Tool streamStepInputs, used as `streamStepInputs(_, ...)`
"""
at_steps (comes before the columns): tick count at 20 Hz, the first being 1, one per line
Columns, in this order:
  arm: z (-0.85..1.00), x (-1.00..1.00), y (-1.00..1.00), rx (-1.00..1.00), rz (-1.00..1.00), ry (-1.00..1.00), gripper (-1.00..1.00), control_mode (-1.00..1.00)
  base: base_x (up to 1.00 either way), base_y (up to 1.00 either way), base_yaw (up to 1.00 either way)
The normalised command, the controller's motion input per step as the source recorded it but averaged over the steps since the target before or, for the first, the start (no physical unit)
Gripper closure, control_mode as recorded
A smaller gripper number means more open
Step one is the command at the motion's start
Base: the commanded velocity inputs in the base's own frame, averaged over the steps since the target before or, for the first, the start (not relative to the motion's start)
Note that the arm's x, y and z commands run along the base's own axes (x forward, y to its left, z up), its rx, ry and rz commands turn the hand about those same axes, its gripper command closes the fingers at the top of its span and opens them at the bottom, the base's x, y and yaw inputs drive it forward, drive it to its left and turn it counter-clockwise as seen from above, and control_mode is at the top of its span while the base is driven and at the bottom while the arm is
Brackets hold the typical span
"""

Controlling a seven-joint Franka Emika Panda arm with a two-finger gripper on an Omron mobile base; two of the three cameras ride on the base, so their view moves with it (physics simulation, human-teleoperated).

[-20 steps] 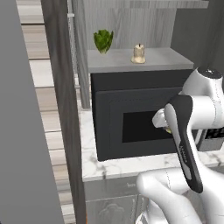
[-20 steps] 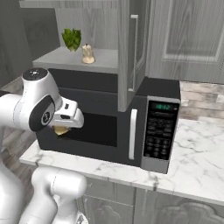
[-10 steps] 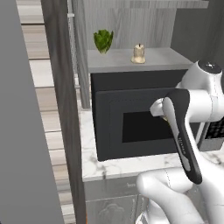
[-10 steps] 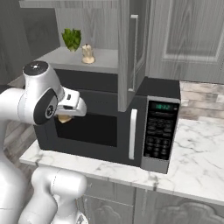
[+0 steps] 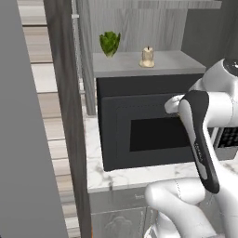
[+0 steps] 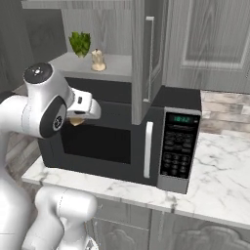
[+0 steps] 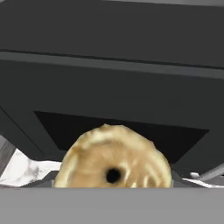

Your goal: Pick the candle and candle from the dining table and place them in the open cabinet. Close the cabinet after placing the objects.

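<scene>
Two candles: the cream candle [image 5: 147, 57] stands on the cabinet shelf [image 5: 139, 64] beside one green plant [image 5: 109, 43], while the hand view shows the fingers grasping the tan-gold candle [image 7: 114, 159] before the microwave [image 7: 113, 87].

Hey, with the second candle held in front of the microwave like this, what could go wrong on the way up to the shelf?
1. The tan candle sits low, facing the microwave; rising straight up could clip the shelf edge.
2. The cream candle and green plant already stand on that shelf; a careless placement could topple them.
3. The open cabinet door hangs nearby, so the arm might strike it.
</scene>
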Motion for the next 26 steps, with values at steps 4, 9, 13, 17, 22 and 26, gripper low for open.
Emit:
streamStepInputs(4,0.29,0.26,-0.11,-0.03,0.00,-0.05,1.00,-1.00,0.00,0.00,0.00)
streamStepInputs(9,0.26,0.28,-0.04,-0.03,0.00,-0.05,1.00,-1.00,0.00,0.00,0.00)
streamStepInputs(13,0.24,0.28,-0.01,-0.02,0.00,-0.05,1.00,-1.00,0.00,0.00,0.00)
streamStepInputs(17,0.05,0.31,0.00,0.00,0.00,-0.01,1.00,-1.00,0.00,0.00,0.00)
streamStepInputs(22,0.00,0.20,0.00,-0.01,0.00,-0.03,1.00,-1.00,0.00,0.00,0.00)
streamStepInputs(26,0.00,0.21,0.00,0.00,0.00,-0.03,1.00,-1.00,0.00,0.00,0.00)
